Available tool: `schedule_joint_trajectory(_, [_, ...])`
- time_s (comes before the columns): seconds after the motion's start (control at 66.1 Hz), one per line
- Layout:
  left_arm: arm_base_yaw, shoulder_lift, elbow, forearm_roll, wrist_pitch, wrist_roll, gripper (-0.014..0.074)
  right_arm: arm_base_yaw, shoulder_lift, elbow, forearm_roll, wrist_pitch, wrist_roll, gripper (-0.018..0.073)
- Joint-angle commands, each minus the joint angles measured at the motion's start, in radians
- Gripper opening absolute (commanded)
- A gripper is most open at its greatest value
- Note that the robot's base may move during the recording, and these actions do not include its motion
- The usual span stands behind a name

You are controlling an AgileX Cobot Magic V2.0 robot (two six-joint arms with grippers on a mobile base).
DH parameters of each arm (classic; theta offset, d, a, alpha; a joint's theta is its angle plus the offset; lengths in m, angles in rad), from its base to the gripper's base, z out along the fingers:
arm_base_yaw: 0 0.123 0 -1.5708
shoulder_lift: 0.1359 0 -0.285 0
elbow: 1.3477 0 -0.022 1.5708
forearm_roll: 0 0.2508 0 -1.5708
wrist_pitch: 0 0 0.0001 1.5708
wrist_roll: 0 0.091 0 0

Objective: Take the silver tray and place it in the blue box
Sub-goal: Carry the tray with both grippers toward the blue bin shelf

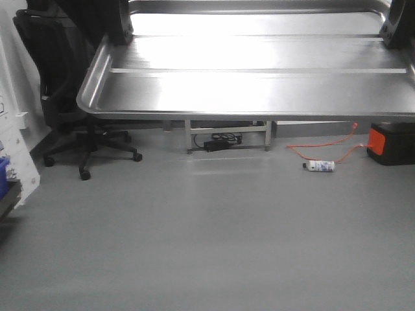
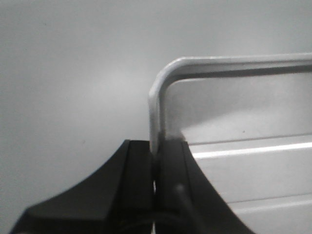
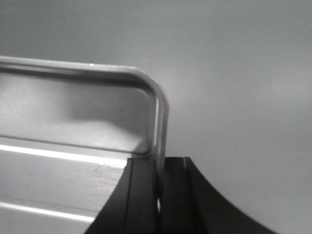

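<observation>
Silver tray (image 1: 259, 71): aloft, level over the grey floor (image 1: 194, 246) — gripped at both ends
Left gripper (image 2: 156, 148): clamped on its rim near a corner
Right gripper (image 3: 158, 165): clamped on the opposite rim

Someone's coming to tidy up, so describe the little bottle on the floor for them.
Look below the silver tray held up across the view, to the grey floor at right. The bottle lies on its side beside the orange cable, white and small, unlike the black-and-orange box.
</observation>
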Motion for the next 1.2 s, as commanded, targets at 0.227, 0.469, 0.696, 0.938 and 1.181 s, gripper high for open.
schedule_joint_trajectory(0.227, [0.001,-0.046,-0.027,0.070,0.037,0.011,-0.0105,-0.007,-0.028,-0.036,-0.088,-0.002,-0.007,0.0058])
schedule_joint_trajectory(0.469, [0.001,-0.046,-0.027,0.070,0.037,0.011,-0.0105,-0.007,-0.028,-0.036,-0.088,-0.002,-0.007,0.0058])
schedule_joint_trajectory(0.696, [0.001,-0.046,-0.027,0.070,0.037,0.011,-0.0105,-0.007,-0.028,-0.036,-0.088,-0.002,-0.007,0.0058])
schedule_joint_trajectory(0.938, [0.001,-0.042,-0.027,0.070,0.037,0.011,-0.0105,-0.007,-0.028,-0.036,-0.088,-0.002,-0.007,0.0058])
schedule_joint_trajectory(1.181, [0.001,-0.036,-0.027,0.070,0.037,0.011,-0.0105,-0.007,-0.028,-0.036,-0.088,-0.002,-0.007,0.0058])
